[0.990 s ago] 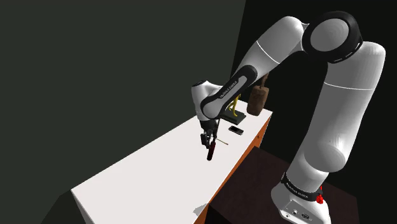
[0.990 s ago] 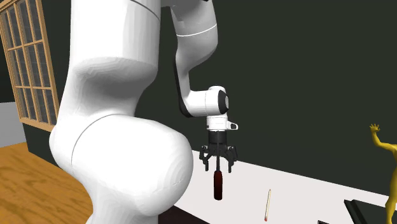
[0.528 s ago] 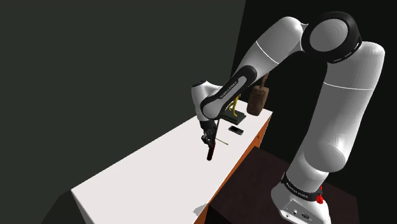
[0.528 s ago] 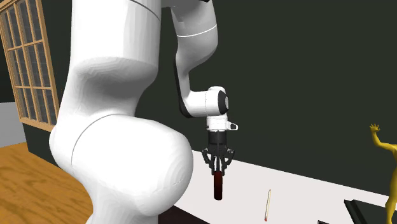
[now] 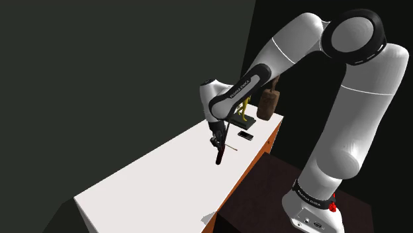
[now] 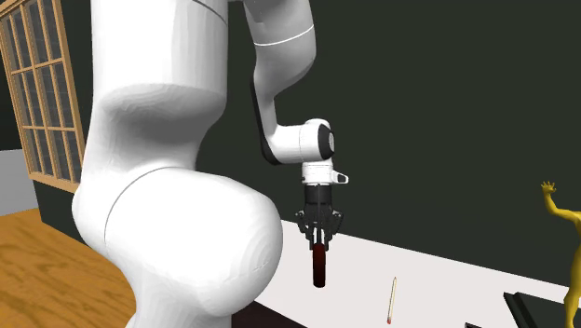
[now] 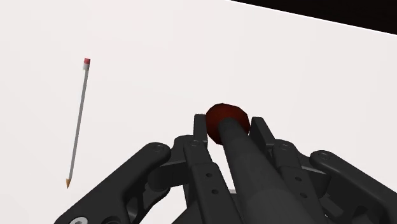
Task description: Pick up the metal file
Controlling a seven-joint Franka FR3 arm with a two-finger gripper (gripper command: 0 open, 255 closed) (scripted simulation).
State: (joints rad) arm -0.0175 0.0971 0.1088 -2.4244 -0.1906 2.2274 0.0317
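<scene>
Between the black fingers of the end effector [image 7: 228, 130], which are clamped on the upper end of its handle, the metal file [image 7: 234, 159] hangs upright with its dark red handle [image 7: 224, 119] lowest. It appears to be clear of the white surface [image 5: 152, 179] below. A file of this kind is likely stiff and fairly light. Its handle should give the pads some bite, but so narrow a handle could pivot in the grip, and the handle's weight would swing it if the wrist tilts. A hold lower on the handle, or keeping the tool vertical, looks the safer course. Just beyond it, a pencil [image 7: 77, 124] with a pink eraser lies flat on the surface, apart from the tool. Farther along sit a small dark slab [image 5: 245, 136], a yellow figure [image 6: 561, 233] on a dark base and a brown object [image 5: 269, 100] at the far end. A dark wall [image 5: 119, 66] stands behind them.
</scene>
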